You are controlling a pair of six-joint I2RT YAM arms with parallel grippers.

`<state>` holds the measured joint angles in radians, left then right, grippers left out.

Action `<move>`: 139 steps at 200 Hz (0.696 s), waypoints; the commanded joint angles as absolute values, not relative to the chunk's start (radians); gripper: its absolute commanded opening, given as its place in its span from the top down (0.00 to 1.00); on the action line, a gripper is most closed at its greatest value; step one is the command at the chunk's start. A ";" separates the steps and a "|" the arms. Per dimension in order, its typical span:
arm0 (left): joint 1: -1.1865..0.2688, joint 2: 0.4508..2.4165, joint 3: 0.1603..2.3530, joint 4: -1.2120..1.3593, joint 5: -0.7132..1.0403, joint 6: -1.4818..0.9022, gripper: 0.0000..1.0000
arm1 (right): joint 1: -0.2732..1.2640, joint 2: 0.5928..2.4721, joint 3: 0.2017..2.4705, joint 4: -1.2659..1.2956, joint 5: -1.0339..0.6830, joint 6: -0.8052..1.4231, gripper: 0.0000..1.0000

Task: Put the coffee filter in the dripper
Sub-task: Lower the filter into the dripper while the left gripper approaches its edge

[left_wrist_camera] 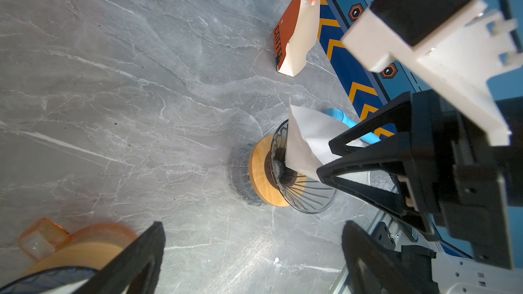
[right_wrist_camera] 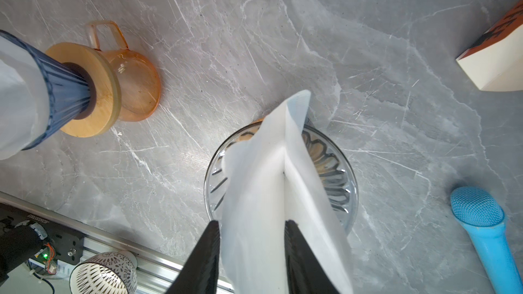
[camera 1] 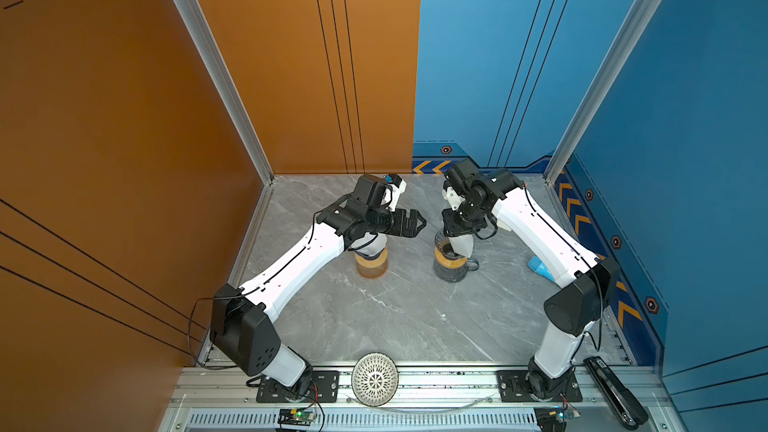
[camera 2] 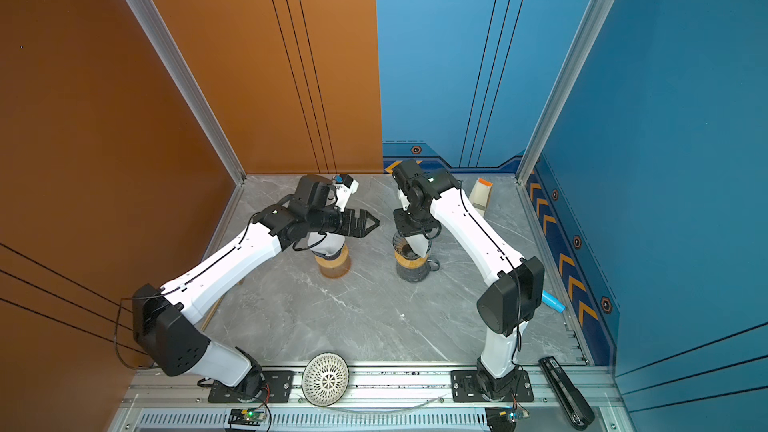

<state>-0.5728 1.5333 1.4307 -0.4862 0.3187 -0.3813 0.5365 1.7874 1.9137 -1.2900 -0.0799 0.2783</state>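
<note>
A white paper coffee filter (right_wrist_camera: pixel 268 179) stands point-down in a clear ribbed glass dripper (left_wrist_camera: pixel 308 202) with a round wooden collar. The dripper sits on a dark glass server (camera 1: pixel 451 272) towards the far side of the grey marble-patterned tabletop (camera 1: pixel 395 317), just right of centre. The filter's narrow end reaches the dripper's neck. Its broad upper end leans to one side and rises well above the rim, partly spread and not lying flat against the glass.

The right gripper (right_wrist_camera: pixel 252 223) hangs directly over the dripper. Its black fingers (right_wrist_camera: pixel 209 258) stand apart, with the filter's upper end between them; whether either one touches the paper cannot be told. To its left, the left gripper (left_wrist_camera: pixel 254 223) hovers above the table with its jaws wide apart, holding nothing.

Below and left of that gripper stands a second set: a blue ribbed glass dripper (right_wrist_camera: pixel 62 94) lined with white paper, on a wooden collar over an amber glass mug (right_wrist_camera: pixel 135 89).

An orange-and-cream coffee bag (left_wrist_camera: pixel 297 32) stands upright near the far right corner. A blue microphone-shaped object (right_wrist_camera: pixel 478 207) lies near the right wall. On the near rail, a white bowl with a black lattice pattern (camera 1: pixel 375 378) rests between the two arm bases. A black handheld device (camera 1: pixel 615 392) lies at the near right.
</note>
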 commanded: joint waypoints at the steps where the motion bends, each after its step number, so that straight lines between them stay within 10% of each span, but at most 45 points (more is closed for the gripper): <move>1: -0.587 1.562 1.491 -0.511 0.345 -0.369 0.02 | 0.528 1.713 1.909 -1.256 -0.095 0.278 0.62; 139: -0.715 1.791 1.710 -0.636 0.308 -0.395 0.06 | 0.408 1.575 1.611 -1.109 -0.103 0.259 0.57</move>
